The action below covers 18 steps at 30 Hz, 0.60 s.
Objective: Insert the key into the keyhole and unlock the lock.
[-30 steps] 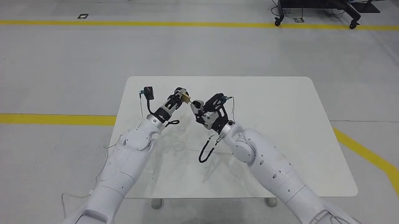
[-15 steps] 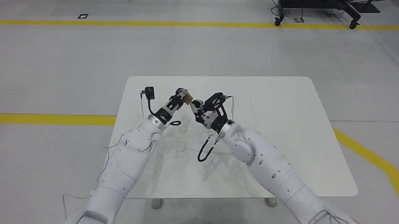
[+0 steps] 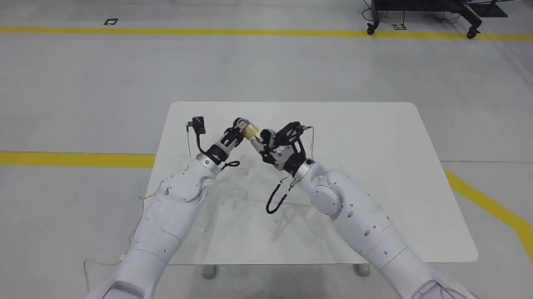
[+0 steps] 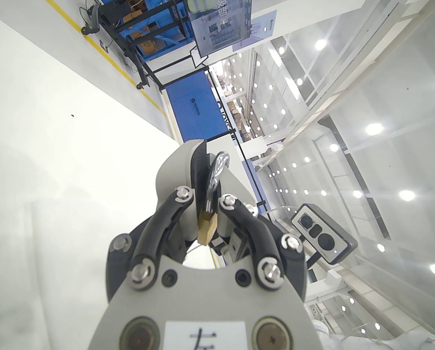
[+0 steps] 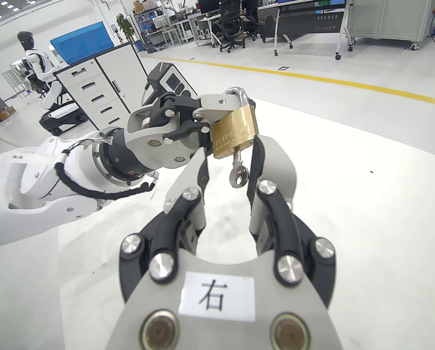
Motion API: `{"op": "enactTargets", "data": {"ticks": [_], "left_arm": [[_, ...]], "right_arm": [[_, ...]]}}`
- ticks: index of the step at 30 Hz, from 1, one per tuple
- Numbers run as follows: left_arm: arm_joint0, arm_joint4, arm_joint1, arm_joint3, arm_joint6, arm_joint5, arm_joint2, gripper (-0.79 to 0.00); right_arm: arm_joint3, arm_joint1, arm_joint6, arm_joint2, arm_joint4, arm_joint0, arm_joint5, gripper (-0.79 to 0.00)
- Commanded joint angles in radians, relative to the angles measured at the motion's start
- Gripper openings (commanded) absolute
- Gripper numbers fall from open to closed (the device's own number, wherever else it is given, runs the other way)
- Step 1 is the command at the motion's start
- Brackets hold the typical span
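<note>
Top: holds lock (image 3: 249, 132) aloft over table (image 3: 375, 182), keyhole facing right tool (image 3: 265, 141).
Left wrist: clenches left tool (image 4: 210, 180) on lock, steadying against twist.
Right wrist: straddles seated key (image 5: 238, 174), released, both sides clear of it; presumably poised to pinch and turn.

Bright, even light is pouring down from overhead; round ceiling lamps (image 4: 373, 129) are flaring white, the pale table (image 3: 375, 157) is glowing almost washed out, the lock (image 5: 234, 134) is glinting brass, and straight lines are bowing toward the edges of both wrist views.
</note>
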Motion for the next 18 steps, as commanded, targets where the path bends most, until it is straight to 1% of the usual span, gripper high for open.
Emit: {"op": "enactTargets", "data": {"ticks": [1,4,10,12,13,14,18], "left_arm": [[-0.002,-0.003,0.000,0.003,-0.004,0.002,-0.002,-0.785],[-0.005,-0.008,-0.001,0.007,-0.009,0.004,-0.004,-0.785],[-0.007,-0.012,-0.003,0.009,-0.011,-0.001,-0.008,-0.785],[-0.007,-0.011,-0.003,0.009,-0.013,-0.003,-0.009,-0.785],[-0.006,-0.012,-0.003,0.008,-0.015,-0.004,-0.010,-0.785],[-0.006,-0.013,-0.003,0.008,-0.016,-0.005,-0.011,-0.785],[-0.004,-0.008,-0.003,0.005,-0.020,-0.004,-0.015,-0.785]], "right_arm": [[-0.001,0.001,0.000,0.007,0.007,-0.005,-0.013,-0.548],[0.002,0.002,0.013,0.017,0.035,-0.012,-0.039,-0.597],[0.021,0.001,0.059,0.036,0.127,-0.012,-0.097,-0.637],[0.031,0.001,0.070,0.042,0.147,-0.009,-0.106,-0.680],[0.035,0.000,0.075,0.043,0.157,-0.008,-0.111,-0.720],[0.040,-0.001,0.081,0.044,0.172,-0.007,-0.118,-0.782],[0.068,-0.005,0.098,0.045,0.209,0.005,-0.130,-0.785]]}}
